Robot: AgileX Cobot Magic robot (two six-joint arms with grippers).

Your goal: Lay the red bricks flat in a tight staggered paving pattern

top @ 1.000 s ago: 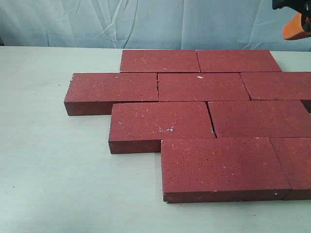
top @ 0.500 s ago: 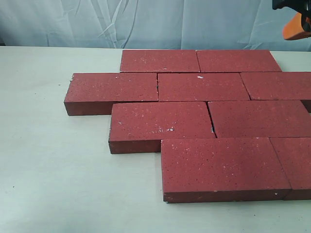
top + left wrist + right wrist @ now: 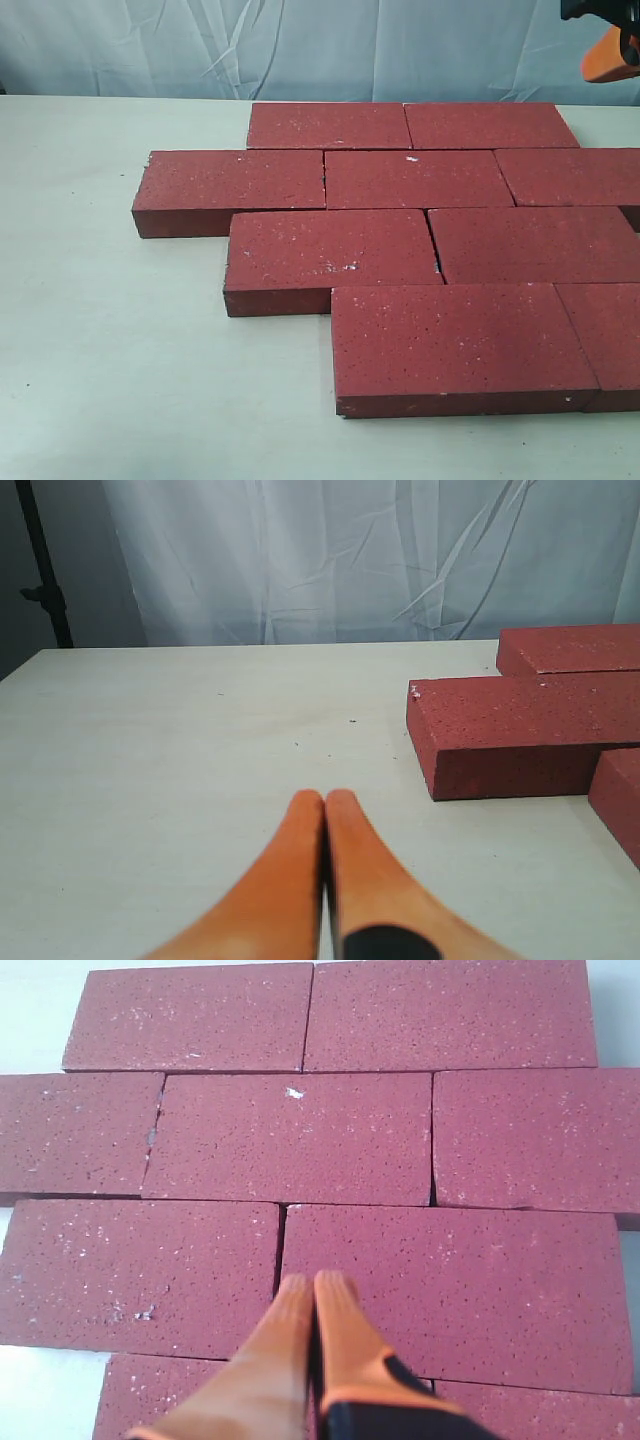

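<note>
Several dark-red speckled bricks [image 3: 418, 178] lie flat on the pale table [image 3: 110, 330] in four staggered rows, sides touching or nearly so. My right gripper [image 3: 312, 1282] hangs above them, its orange fingers [image 3: 335, 1330] shut on nothing; in the exterior view only a part of the right gripper [image 3: 610, 50] shows at the top right corner. My left gripper [image 3: 324, 798] is shut and empty over bare table, off to the side of the end brick [image 3: 520, 735]. From above, the bricks [image 3: 290, 1140] show narrow dark joints.
A wrinkled white curtain [image 3: 300, 45] hangs behind the table. A dark stand pole [image 3: 45, 570] rises beside it in the left wrist view. The pattern runs out of the exterior view on the right.
</note>
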